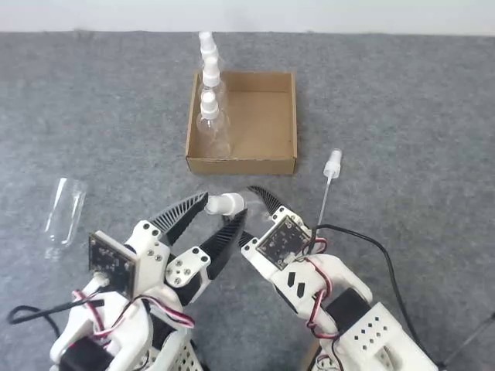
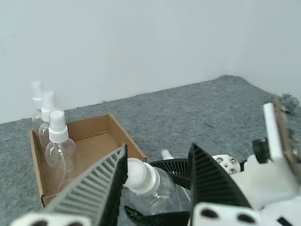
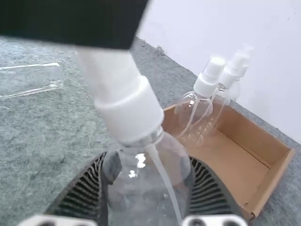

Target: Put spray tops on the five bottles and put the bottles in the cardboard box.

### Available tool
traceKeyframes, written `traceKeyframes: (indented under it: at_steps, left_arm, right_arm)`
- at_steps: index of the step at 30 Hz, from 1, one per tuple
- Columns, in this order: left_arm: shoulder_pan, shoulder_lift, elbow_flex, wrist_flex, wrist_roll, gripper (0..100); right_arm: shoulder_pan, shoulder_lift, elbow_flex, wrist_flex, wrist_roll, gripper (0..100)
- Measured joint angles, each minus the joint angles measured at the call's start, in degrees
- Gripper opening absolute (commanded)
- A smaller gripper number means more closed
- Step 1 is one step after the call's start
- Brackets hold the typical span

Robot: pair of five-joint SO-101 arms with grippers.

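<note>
My right gripper [image 1: 252, 221] is shut on a clear bottle [image 3: 141, 188], held low over the table in front of the cardboard box [image 1: 241, 164]. A white spray top [image 1: 224, 205] sits on that bottle's neck. My left gripper [image 1: 224, 210] is open, with one finger on either side of the spray top [image 2: 141, 176]; one finger touches it, while the other stands a little apart. Three capped bottles [image 1: 213, 124] stand along the box's left wall. A capless clear bottle [image 1: 63, 210] lies on the mat to the left. A loose spray top with its tube [image 1: 332, 165] lies right of the box.
The grey mat [image 1: 402, 116] covers the table. The box's right half [image 1: 267, 116] is bare cardboard. A black cable [image 1: 379, 247] runs from the right arm across the mat. A white wall stands behind the box.
</note>
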Motion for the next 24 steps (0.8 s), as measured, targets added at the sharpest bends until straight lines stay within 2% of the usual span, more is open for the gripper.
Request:
traceKeyframes:
  at_steps: [11, 14, 21, 24]
  left_arm:
    - [-15.5, 0.0, -0.1, -1.0, 4.2, 19]
    - [-16.1, 0.0, -0.1, -1.2, 4.6, 19]
    - [-16.2, 0.0, 0.7, -1.2, 4.6, 19]
    - [-16.2, 0.0, 3.3, -3.6, 4.6, 19]
  right_arm:
    - [2.2, 0.0, 0.0, 0.0, 0.0, 5.1]
    - [4.4, 0.0, -0.2, 0.0, -1.2, 5.1]
    - [12.8, 0.0, -3.6, 0.0, -11.6, 5.1]
    - [16.2, 0.0, -4.7, 0.0, -15.1, 5.1]
